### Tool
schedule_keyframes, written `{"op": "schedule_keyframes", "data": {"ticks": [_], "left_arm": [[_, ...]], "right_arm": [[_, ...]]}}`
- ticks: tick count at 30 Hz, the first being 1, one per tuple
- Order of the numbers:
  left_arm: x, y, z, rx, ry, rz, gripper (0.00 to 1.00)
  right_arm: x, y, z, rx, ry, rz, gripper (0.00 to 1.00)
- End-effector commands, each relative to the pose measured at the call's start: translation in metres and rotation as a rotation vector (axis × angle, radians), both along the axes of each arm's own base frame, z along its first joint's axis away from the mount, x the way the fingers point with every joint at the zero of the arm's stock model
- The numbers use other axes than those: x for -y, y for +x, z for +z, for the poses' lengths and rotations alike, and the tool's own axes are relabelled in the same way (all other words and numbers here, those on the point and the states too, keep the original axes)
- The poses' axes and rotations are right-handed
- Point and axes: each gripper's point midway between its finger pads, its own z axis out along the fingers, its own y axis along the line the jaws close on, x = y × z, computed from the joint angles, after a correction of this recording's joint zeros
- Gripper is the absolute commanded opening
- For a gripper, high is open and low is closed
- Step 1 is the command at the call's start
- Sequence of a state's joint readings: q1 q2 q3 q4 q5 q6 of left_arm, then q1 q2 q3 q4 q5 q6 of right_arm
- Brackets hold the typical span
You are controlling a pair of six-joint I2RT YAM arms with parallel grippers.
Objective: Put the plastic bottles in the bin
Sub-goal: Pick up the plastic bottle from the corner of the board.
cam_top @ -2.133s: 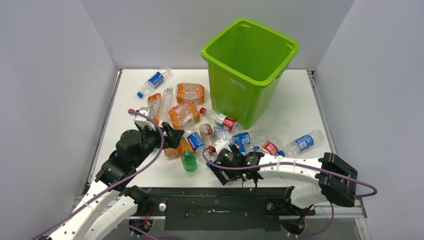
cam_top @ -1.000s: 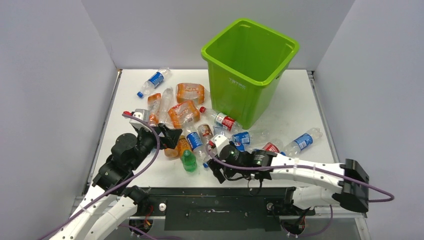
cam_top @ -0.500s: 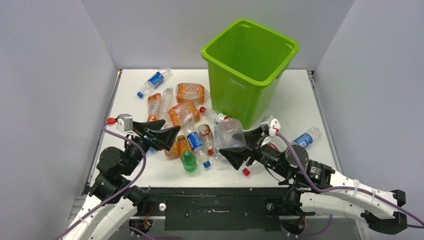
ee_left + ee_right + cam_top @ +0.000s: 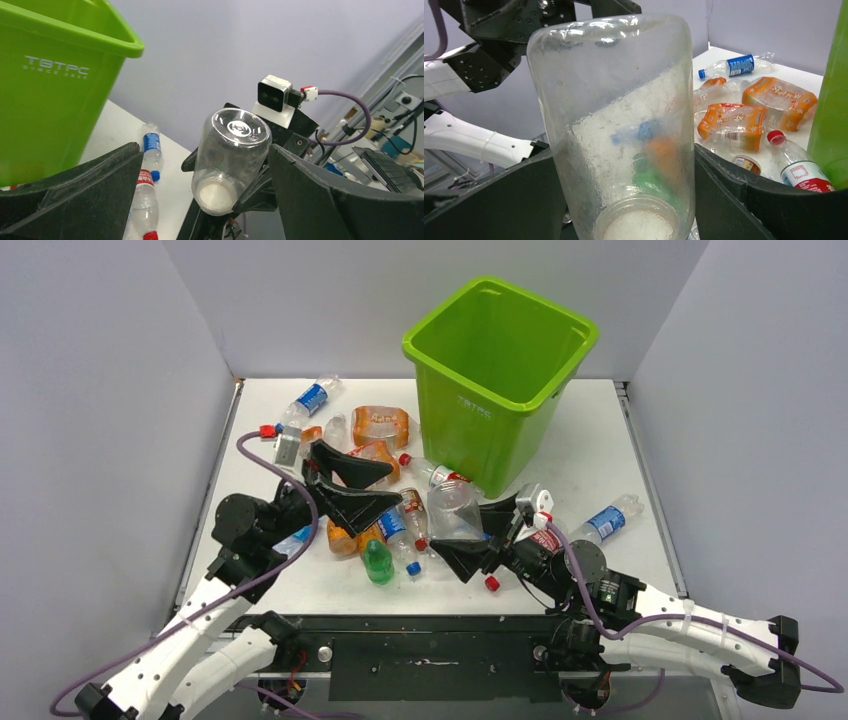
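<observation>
Plainly, white "TBTPC" on bin [image 4: 45, 115]

Bright, even light, faint shadows at the foot of the bin [image 4: 470, 430]; close up, the clear bottle [image 4: 619, 125] looks hazy.

Overhead looks down; opposed close wrist views share bottle [image 4: 231, 159].

You get one readable marking, on the bin [image 4: 45, 110].
Its green wall carries white capitals "TBTPC"; the smaller line beneath is too fine to read, and the plastic bottles [image 4: 802, 176] have labels too blurred.
</observation>
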State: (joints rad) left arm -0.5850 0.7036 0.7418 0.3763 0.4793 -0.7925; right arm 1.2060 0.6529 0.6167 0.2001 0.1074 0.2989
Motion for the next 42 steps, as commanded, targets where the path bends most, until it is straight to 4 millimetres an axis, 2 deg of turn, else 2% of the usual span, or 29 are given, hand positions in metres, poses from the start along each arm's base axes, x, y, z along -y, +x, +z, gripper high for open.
{"op": "schedule_keyframes", "data": {"ticks": [1,10,17,21,28,31,35,39,42], "left_arm": [[0.013,-0.032,0.041,0.122,-0.028,-0.162,0.96],[0.032,-0.029,0.04,0.158,0.074,-0.083,0.96],[0.065,-0.028,0.008,0.131,0.25,-0.076,0.96],[0.075,-0.02,-0.008,0.104,0.311,-0.046,0.96],[0.084,-0.015,-0.011,0.095,0.331,-0.053,1.0],[0.077,-0.013,-0.01,0.09,0.312,-0.017,0.96],[0.054,-0.018,-0.001,0.115,0.193,0.045,0.96],[0.035,-0.022,-0.008,0.13,0.116,0.087,0.96],[0.032,-0.032,-0.013,0.156,0.102,0.055,0.96]], "right_arm": [[0.0,-0.006,0.037,0.068,0.11,0.028,0.59],[-0.008,-0.001,0.033,0.049,0.09,0.013,0.59],[-0.013,0.002,0.033,0.035,0.085,0.006,0.6],[-0.014,0.002,0.031,0.04,0.071,0.007,0.59],[-0.013,0.004,0.03,0.048,0.064,-0.009,0.59],[-0.006,0.007,0.037,0.039,0.114,-0.04,0.59],[0.003,0.007,0.058,0.014,0.244,-0.052,0.6],[0.007,0.002,0.082,0.0,0.389,-0.026,0.6],[0.007,-0.002,0.093,-0.004,0.461,0.009,0.6]]}}
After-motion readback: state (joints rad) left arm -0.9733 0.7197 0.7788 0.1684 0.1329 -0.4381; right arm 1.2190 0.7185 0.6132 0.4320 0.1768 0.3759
